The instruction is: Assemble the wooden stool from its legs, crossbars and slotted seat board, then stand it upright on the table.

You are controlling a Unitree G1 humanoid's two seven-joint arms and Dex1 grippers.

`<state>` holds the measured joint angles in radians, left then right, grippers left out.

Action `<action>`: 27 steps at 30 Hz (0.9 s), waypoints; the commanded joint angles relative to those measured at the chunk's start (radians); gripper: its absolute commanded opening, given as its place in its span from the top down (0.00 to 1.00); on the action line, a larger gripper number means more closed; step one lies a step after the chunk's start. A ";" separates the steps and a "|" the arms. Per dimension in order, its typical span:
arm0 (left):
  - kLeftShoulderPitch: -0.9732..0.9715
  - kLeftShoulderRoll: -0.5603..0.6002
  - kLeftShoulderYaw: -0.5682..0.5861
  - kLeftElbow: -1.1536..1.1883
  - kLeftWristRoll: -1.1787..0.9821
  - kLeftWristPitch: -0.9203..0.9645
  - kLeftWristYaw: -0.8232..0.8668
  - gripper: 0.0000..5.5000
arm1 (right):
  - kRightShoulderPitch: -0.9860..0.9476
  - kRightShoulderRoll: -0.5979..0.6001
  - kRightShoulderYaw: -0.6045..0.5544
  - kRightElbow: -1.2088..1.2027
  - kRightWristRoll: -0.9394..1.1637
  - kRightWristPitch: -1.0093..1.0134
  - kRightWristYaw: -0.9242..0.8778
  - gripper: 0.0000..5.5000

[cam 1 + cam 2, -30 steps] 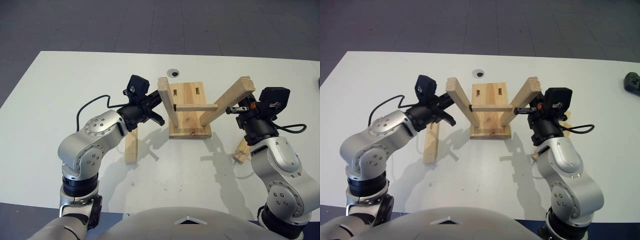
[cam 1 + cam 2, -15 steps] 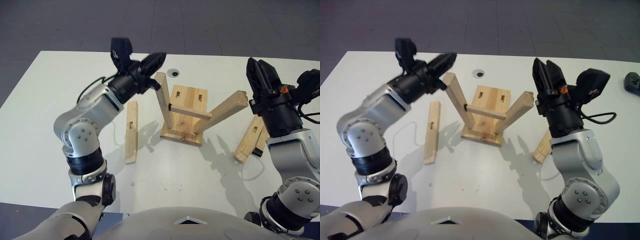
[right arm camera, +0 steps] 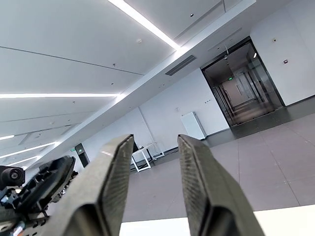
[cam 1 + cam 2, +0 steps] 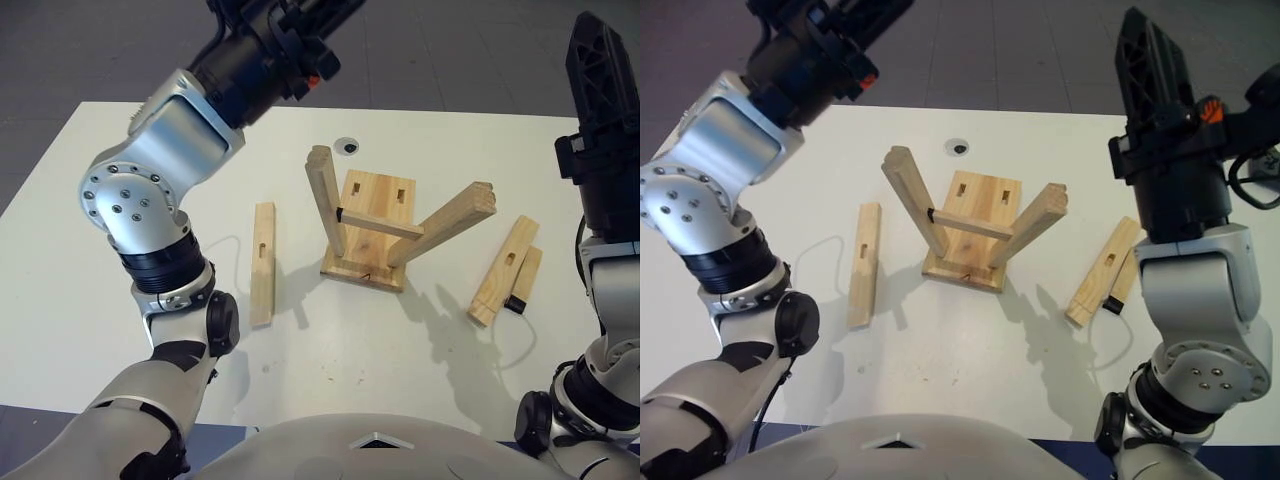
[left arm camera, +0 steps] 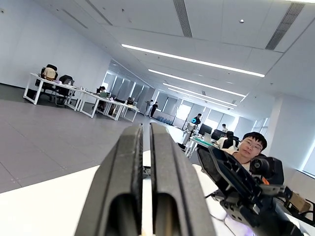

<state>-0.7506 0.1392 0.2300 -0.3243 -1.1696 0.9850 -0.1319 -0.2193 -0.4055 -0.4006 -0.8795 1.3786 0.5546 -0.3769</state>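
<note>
left gripper [image 5: 146,127]: matte black fingers closed to a thin slit, nothing held; arm held high above the worktop's left side. right gripper [image 3: 155,138]: tapered black fingers clearly apart, empty; forearm upright at the right edge. the smooth white worktop [image 4: 65,186] carries the pale wooden stool, inverted: oblong seat board [image 4: 388,188] lying flat, two splayed square-section legs [image 4: 326,200] joined by a thin crossbar [image 4: 385,224]. one slotted loose leg [image 4: 263,262] lies left of it; two more pieces [image 4: 503,270] lie side by side on the right. grey tiled floor [image 4: 100,40] beyond.
</note>
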 commanded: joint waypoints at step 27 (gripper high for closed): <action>0.036 -0.028 -0.092 0.004 0.046 -0.089 0.086 1.00 | -0.102 -0.078 0.088 0.090 -0.062 -0.117 -0.057 1.00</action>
<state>-0.6421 0.1004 0.1107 -0.3246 -1.0893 0.8884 -0.0616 -0.2711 -0.4735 -0.3208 -0.8061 1.3202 0.4446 -0.4167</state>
